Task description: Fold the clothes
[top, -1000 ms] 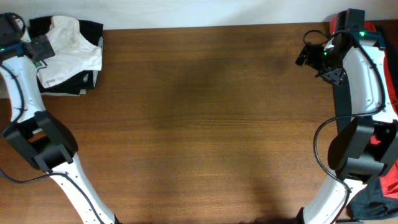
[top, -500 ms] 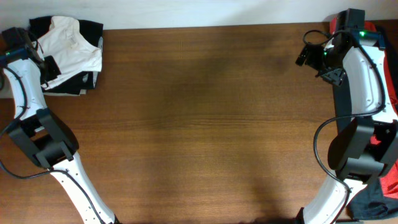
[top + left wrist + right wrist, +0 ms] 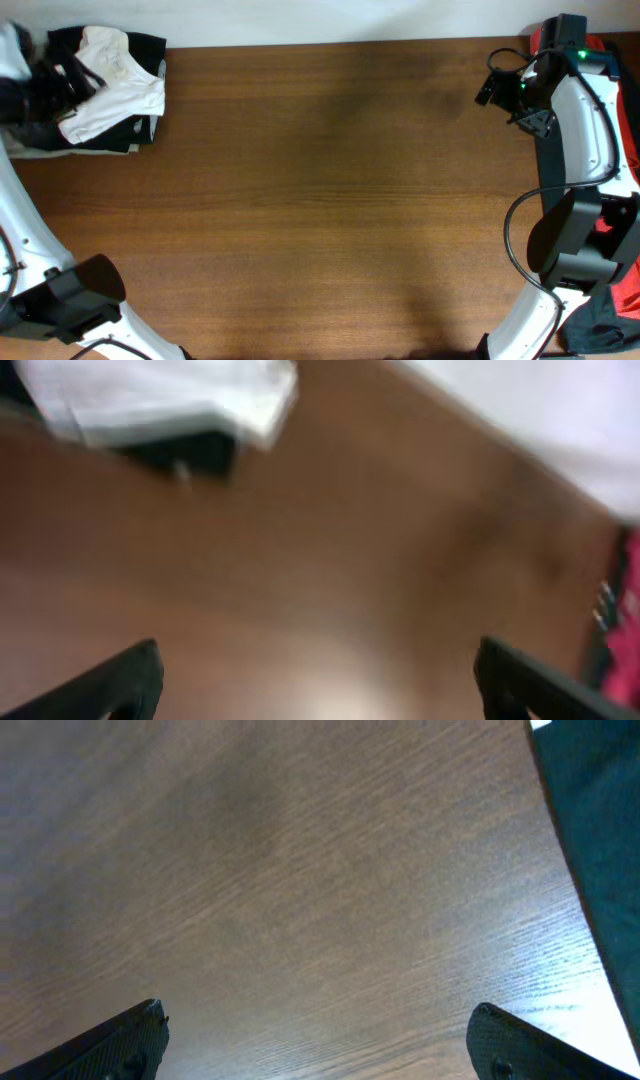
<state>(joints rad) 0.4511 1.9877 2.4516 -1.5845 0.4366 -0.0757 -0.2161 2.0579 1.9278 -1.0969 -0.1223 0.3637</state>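
The white T-shirt (image 3: 115,90) lies folded on top of a stack of black folded garments (image 3: 148,46) at the table's far left corner. Its print is not visible. It also shows, blurred, in the left wrist view (image 3: 160,395) with black cloth (image 3: 185,455) under it. My left gripper (image 3: 40,88) is motion-blurred above the stack; in its wrist view the fingers (image 3: 320,685) are spread wide over bare wood, holding nothing. My right gripper (image 3: 487,90) hovers at the far right of the table, its fingers (image 3: 320,1040) wide open and empty.
A red garment (image 3: 630,290) lies on the table at its right edge behind the right arm, and shows as a red strip in the left wrist view (image 3: 628,640). Dark cloth (image 3: 600,820) fills the right wrist view's upper right corner. The wooden table (image 3: 330,200) spans the middle.
My left arm has swung quickly up and rightward, above the folded stack, and its elbow has dropped toward the front left. The stack stays put. The right arm has not moved.
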